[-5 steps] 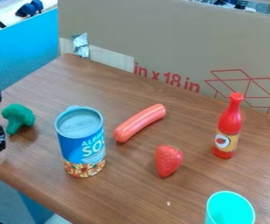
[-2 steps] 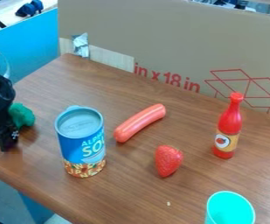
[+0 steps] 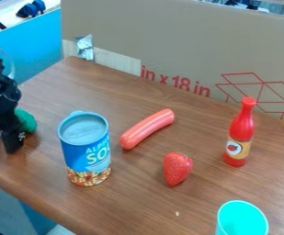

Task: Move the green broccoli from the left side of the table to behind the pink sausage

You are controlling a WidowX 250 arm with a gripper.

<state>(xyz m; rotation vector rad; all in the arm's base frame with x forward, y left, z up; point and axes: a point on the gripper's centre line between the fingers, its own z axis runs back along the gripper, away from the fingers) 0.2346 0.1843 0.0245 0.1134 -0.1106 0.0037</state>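
I have my black two-finger gripper (image 3: 1, 143) at the left edge of the camera view, low over the brown wood-grain table (image 3: 132, 202), with its fingers apart and, as far as I can see, nothing between them. The green toy broccoli (image 3: 26, 120) is what I am nearest to: it sits on the table just beside me, past my finger on the can's side, and a little farther from the camera than my fingertips. That offset, to the side and slightly behind, is the relation I judge to matter most. My finger hides the lower part of the broccoli, so I cannot tell from here which way its long axis runs, nor whether the two touch; only a rounded green edge bulges out past the black finger. On the broccoli's other side, apart from it and closer to the camera, the blue cylindrical soup can (image 3: 86, 149) stands upright. The glossy pinkish-red toy sausage (image 3: 147, 129) lies beyond that can, slanting, well apart from me.
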